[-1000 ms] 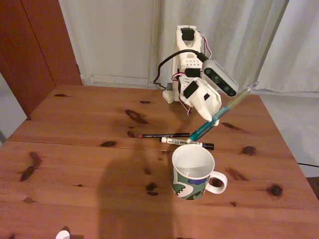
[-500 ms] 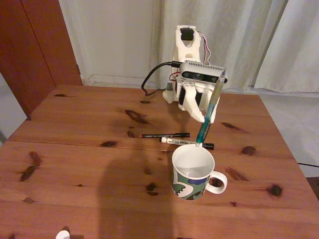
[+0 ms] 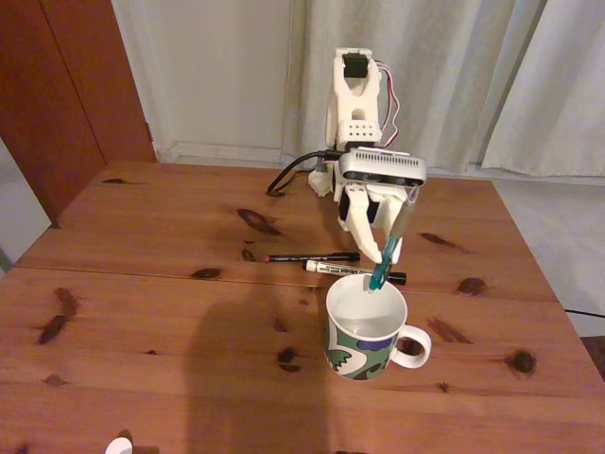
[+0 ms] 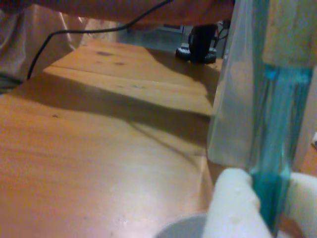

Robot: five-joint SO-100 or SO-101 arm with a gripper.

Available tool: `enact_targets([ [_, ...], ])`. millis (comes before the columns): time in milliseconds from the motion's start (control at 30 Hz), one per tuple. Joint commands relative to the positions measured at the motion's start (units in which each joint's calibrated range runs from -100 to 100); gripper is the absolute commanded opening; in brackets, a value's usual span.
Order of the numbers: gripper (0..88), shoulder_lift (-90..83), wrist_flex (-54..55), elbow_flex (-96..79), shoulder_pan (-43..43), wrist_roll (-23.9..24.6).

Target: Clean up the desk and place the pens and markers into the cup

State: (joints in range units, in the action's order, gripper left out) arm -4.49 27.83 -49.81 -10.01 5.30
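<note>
got my pincer (image 3: 388, 253) clamped on the teal marker (image 3: 392, 241), tilted tip-down right over the mug (image 3: 364, 326) so it'll drop inside

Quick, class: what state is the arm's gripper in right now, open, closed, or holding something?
Gripper: closed on the teal-green marker, its lower tip right over the cup.

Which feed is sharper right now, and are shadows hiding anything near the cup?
Fixed view: sharp, dim warm light; a broad shadow falls left of the cup, hiding nothing. Wrist view: soft and blurred up close; the teal marker and tool fingers look smeared.
</note>
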Motion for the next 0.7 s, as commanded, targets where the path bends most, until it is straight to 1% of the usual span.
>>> enact_targets([
  [0,0.8,-0.18,0.60,-0.51,0.16,0.25],
  [200,2.9,-0.18,0.60,-1.14,0.16,0.25],
  [467,11.7,-0.27,0.60,-0.96,0.48,-0.01],
  [667,11.3,-0.43,0.60,-0.96,0.48,-0.06],
])
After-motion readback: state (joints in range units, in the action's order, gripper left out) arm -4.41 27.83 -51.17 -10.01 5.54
